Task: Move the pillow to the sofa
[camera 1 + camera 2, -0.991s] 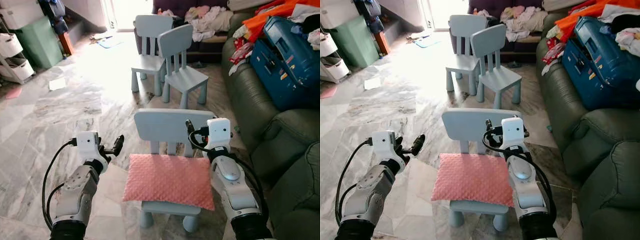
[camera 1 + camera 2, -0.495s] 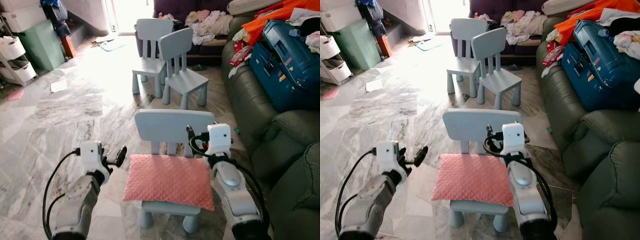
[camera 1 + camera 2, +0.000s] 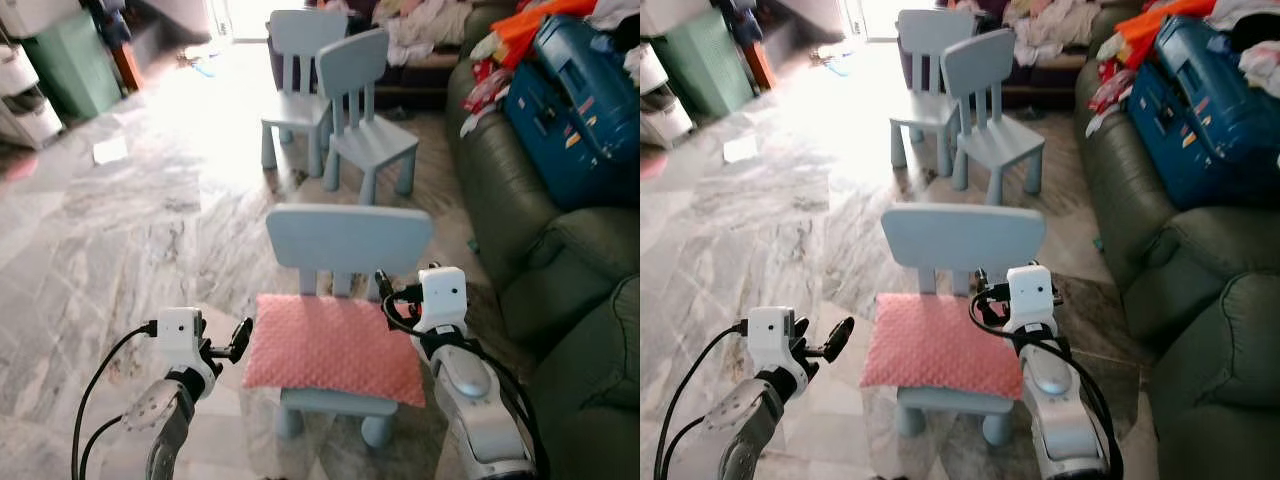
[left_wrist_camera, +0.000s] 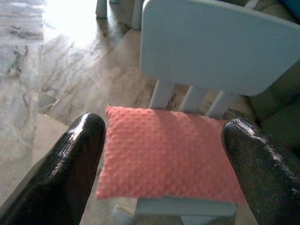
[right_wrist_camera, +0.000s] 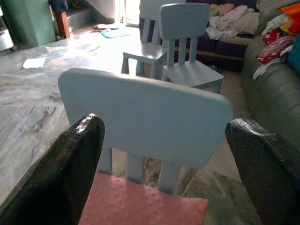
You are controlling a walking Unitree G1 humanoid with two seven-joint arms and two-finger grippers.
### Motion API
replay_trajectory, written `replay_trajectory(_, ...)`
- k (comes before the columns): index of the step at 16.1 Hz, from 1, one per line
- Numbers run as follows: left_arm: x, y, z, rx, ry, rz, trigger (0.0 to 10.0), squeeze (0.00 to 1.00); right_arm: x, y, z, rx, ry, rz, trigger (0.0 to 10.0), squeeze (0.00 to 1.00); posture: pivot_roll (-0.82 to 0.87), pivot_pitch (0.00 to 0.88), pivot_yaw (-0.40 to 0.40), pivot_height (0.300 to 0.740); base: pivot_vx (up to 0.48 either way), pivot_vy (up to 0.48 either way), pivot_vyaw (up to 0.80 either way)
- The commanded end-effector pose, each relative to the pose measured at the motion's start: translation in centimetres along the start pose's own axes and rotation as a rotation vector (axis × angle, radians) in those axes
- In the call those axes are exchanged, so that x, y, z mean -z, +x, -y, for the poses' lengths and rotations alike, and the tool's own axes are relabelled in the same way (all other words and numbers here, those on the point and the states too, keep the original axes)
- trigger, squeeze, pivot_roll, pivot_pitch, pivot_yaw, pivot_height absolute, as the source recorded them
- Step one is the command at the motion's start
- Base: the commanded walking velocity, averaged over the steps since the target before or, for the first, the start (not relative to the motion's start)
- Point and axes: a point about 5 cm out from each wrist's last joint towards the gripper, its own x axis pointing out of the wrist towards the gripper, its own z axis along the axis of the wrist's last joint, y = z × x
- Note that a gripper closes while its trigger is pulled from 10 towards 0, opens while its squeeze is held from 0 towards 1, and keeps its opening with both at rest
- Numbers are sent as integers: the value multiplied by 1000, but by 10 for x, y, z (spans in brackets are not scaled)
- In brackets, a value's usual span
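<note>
Pillow (image 3: 333, 347): pink, dotted fabric, lying flat on the seat of the near chair (image 3: 347, 240); its side edges overhang the seat.
Near chair: pale blue, child-sized, standing on the marble floor (image 3: 110, 240); the backrest is on the far side of the pillow.
Sofa (image 3: 560, 260): dark green, to the right of the near chair, well apart from the pillow; a blue suitcase (image 3: 580, 105) and orange cloth lie on its far end.
Left gripper (image 3: 238, 340): held just beside the left edge of the pillow, not touching it. Fingers (image 4: 70, 173) are spread apart, empty; in the left wrist view the pillow lies between them, farther off.
Right gripper (image 5: 164, 154): held above the rear right corner of the pillow, close to the backrest of the near chair. Fingers (image 5: 65, 168) are spread apart, empty; the backrest shows between them in the right wrist view.
Other chairs (image 3: 345, 100): two pale blue chairs of the same kind, standing side by side beyond the near chair.
Green cabinet (image 3: 65, 70): far left of the near chair, against the wall.
</note>
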Motion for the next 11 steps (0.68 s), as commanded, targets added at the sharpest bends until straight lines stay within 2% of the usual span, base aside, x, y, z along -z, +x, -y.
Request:
replay_trajectory(1, 2, -6, 0, -5, 6, -13, 10000, 0, -1, -4, -1, -4, 5, -7, 10000, 0, -64, 162, 33, 740, 0, 0, 0)
replay_trajectory(6, 2, -12, 0, 3, 29, -3, 10000, 0, 7, -16, 3, -7, 7, -49, 10000, 0, -68, 182, 32, 740, 0, 0, 0)
replay_trajectory(8, 8, -24, -8, -16, 56, -20, 10000, 0, 18, -32, 16, 3, -17, -102, 10000, 0, -71, 184, 32, 740, 0, 0, 0)
replay_trajectory(11, 20, -36, -16, -34, 71, -62, 10000, 0, 26, -47, 29, 20, -41, -141, 10000, 0, -75, 187, 32, 740, 0, 0, 0)
